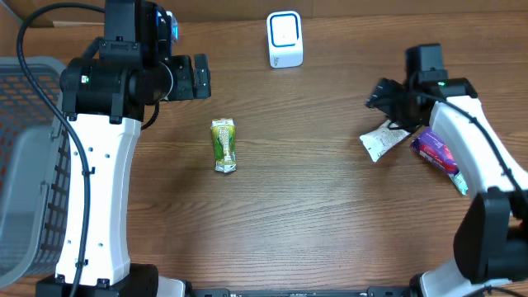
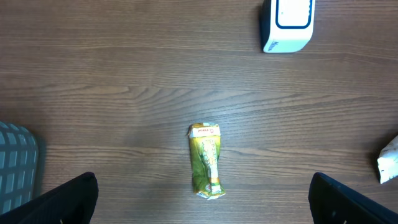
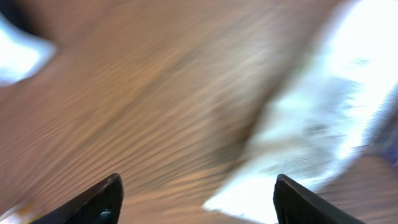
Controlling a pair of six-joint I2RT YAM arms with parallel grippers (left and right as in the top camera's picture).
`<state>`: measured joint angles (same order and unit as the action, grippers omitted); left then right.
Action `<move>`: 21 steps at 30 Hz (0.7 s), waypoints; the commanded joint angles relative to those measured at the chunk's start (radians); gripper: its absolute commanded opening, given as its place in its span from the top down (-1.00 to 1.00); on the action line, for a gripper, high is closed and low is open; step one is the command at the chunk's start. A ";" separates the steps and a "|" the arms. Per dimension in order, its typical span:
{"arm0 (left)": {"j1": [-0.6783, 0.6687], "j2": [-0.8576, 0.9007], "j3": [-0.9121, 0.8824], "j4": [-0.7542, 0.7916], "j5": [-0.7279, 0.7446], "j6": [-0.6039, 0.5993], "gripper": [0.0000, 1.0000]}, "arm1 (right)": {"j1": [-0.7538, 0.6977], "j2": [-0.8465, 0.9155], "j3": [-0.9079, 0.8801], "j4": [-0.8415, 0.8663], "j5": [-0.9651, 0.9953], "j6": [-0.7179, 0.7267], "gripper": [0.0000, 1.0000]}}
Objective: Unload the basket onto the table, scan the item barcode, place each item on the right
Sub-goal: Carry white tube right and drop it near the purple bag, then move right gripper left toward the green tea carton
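Observation:
The white barcode scanner (image 1: 285, 40) stands upright at the back of the table, also in the left wrist view as the scanner (image 2: 287, 23). A green packet (image 1: 223, 146) lies flat mid-table, below my left gripper (image 1: 200, 77), which hangs open above it; in the wrist view the green packet (image 2: 206, 160) sits between the wide-apart fingers of the left gripper (image 2: 203, 186). My right gripper (image 1: 389, 111) is open just over a white packet (image 1: 383, 139). The right wrist view is blurred: the white packet (image 3: 311, 124) lies on the wood, mostly ahead of the right gripper (image 3: 196, 183).
A purple packet (image 1: 435, 151) lies right of the white one, under the right arm. A grey mesh basket (image 1: 25, 165) stands at the table's left edge, its corner also seen as the basket (image 2: 15, 162).

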<state>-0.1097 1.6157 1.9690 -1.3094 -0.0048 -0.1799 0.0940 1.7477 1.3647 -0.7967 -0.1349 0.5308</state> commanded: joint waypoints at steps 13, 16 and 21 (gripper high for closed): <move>-0.002 0.002 0.009 0.004 -0.005 0.008 -0.99 | 0.355 -0.018 0.000 0.114 -0.106 0.013 -0.67; -0.002 0.002 0.009 0.004 -0.006 0.009 -0.99 | 0.403 -0.017 -0.028 0.168 -0.102 0.055 -0.66; -0.002 0.002 0.009 0.004 -0.006 0.008 -0.99 | 0.470 0.015 -0.039 0.227 -0.108 0.091 -0.64</move>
<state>-0.1097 1.6157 1.9690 -1.3094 -0.0048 -0.1799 0.5354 1.7374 1.3334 -0.5930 -0.2394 0.5877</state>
